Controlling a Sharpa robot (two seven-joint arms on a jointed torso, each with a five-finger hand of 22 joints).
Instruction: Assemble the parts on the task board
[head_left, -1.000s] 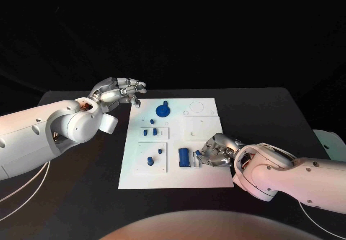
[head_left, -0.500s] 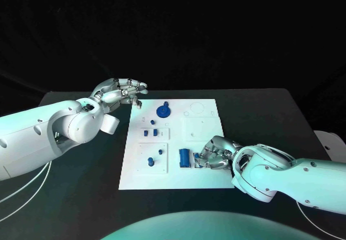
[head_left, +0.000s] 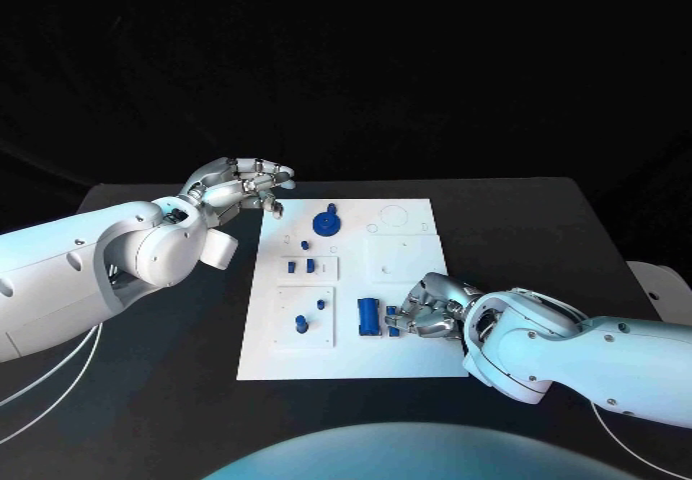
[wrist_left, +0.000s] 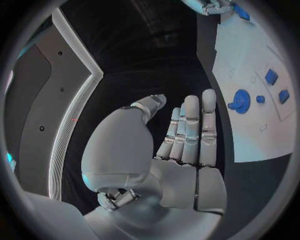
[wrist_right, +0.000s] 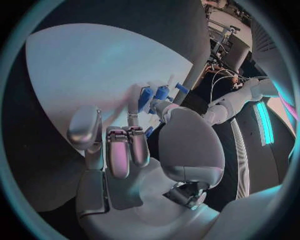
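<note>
a: where are the hands?
b: left hand (head_left: 238, 182) hovers empty, fingers apart, beyond the task board's (head_left: 411, 355) far left corner. right hand (head_left: 428, 306) curls onto the board's near right, fingertips at a blue part (head_left: 392, 322); i cannot tell if it grips.

Head camera looking down, wrist cameras close behind, all seemingly sharing task board (head_left: 346, 290)

Two bulky white arms with smooth, rounded shells dotted with small dark screw holes. Thin white cables trail beneath the left arm (head_left: 87, 270) and the right arm (head_left: 591, 345). Each ends in a silver metal hand, left hand (head_left: 238, 182) and right hand (head_left: 430, 305), with segmented fingers (wrist_left: 190, 127).
</note>
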